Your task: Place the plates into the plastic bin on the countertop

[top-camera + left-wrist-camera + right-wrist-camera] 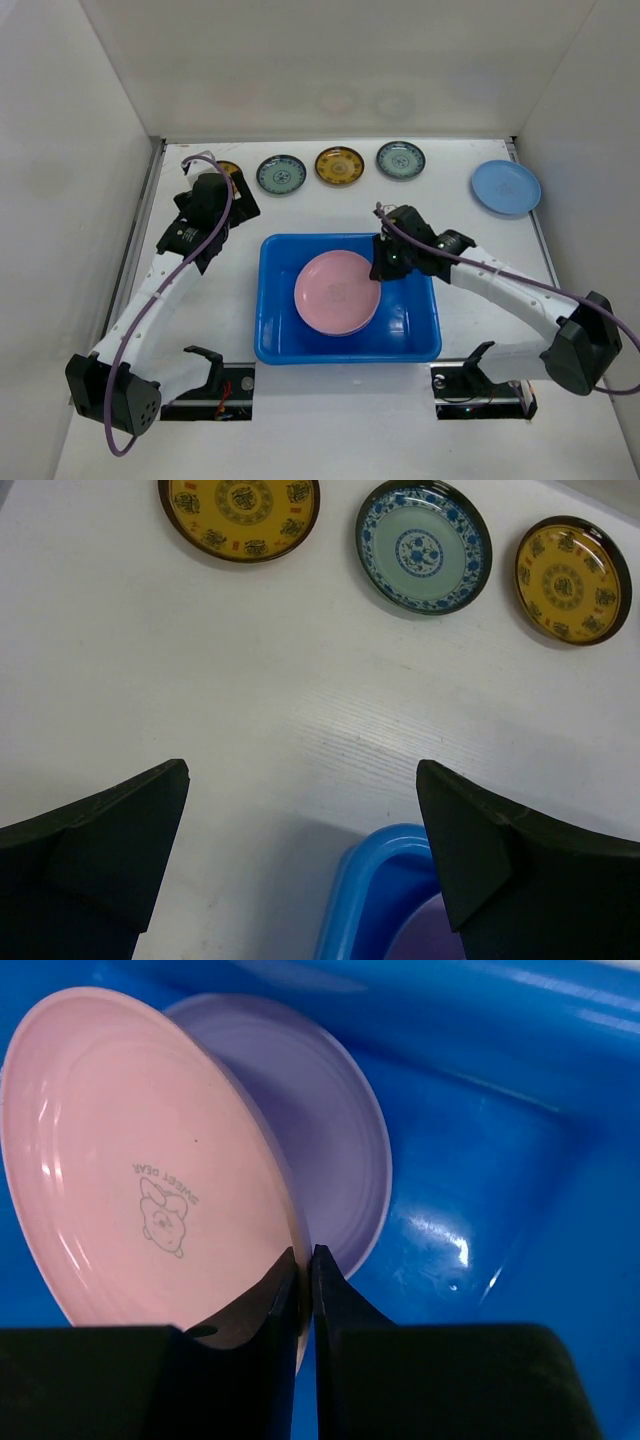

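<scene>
**Pink plate in the bin, pinched at its rim**

Your right end effector (305, 1280) is closed thin on the edge of the glossy pink round plate (150, 1160). That plate sits inside the bright blue rectangular plastic bin (500, 1110), overlapping the plain lavender round plate (330, 1130) below it. The left end effector (300, 810) is wide open w/ nothing in it, over the white bench (200, 680) by the bin's corner.

Handling, my read: the plates look light, stiff and slick, prob. hard plastic. A rim-only pinch lets a plate pivot or slip, so lower it before letting go.

The light-blue round plate (506, 187) and the small patterned plates (423, 545) lie flat on the bench. Take each at its raised lip.
</scene>
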Robot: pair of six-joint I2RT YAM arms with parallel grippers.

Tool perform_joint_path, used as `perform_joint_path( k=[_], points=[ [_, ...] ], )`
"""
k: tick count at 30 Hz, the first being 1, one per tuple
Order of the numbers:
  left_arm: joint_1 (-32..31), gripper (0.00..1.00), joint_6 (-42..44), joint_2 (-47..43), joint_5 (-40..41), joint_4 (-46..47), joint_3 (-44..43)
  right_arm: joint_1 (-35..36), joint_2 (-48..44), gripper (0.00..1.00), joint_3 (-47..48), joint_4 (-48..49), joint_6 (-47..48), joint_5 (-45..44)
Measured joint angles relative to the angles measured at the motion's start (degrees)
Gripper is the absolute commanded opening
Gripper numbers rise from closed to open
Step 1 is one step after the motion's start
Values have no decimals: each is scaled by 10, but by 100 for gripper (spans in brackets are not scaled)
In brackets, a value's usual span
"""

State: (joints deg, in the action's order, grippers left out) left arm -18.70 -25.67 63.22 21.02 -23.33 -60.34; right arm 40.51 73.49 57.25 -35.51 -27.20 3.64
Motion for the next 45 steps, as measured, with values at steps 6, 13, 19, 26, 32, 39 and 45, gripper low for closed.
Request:
perform_joint_path(
  k=[6,13,19,26,32,39,45],
  points=[
    [-1,100,-2,0,0,0,0,33,58,40,-11,0,9,-20],
    [1,100,-2,0,0,0,0,52,64,82,56,-53,41,-36],
    [2,100,-2,-3,0,0,0,-28,-10,84,200,-63,64,-40],
    [1,100,-2,-14,-6,0,0,-336,-31,81,170,72,-24,-48],
    [-3,100,-6,-39,-11,-1,20,-511,76,78,20,194,-193,-31],
    [-1,100,-18,-70,-13,-7,45,-598,166,77,-26,283,-324,-15],
    [15,100,-21,-79,-15,-13,53,-628,242,74,-12,336,-399,-15]
  ],
)
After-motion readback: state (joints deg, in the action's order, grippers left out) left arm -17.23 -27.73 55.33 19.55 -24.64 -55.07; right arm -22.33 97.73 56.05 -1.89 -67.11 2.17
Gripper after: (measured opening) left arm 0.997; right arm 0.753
